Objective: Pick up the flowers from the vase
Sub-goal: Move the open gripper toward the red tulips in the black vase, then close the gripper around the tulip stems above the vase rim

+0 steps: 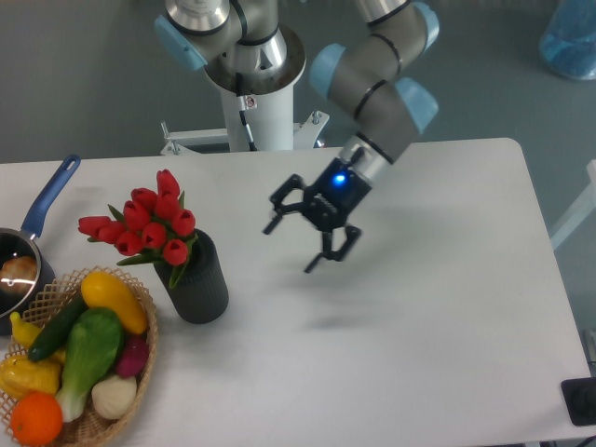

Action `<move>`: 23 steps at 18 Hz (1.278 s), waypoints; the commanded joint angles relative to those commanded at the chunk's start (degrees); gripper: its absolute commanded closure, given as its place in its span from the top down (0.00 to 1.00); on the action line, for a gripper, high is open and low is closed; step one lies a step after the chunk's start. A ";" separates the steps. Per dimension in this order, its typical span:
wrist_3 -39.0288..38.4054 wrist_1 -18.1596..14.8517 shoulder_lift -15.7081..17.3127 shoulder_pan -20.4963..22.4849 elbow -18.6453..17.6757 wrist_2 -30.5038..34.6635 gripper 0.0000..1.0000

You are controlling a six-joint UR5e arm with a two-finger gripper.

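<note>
Hand spread and empty above mid-table, angled toward flowers upright in vase near left edge, apparently for reaching.
</note>
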 joint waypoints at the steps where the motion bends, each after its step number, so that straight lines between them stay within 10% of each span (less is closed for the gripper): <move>1: -0.96 -0.26 0.97 -0.44 -0.18 -1.23 1.00; 18: -8.18 -0.27 3.44 -9.67 0.96 -2.56 1.00; 23: -8.18 -0.18 2.30 -9.76 1.31 -2.74 0.72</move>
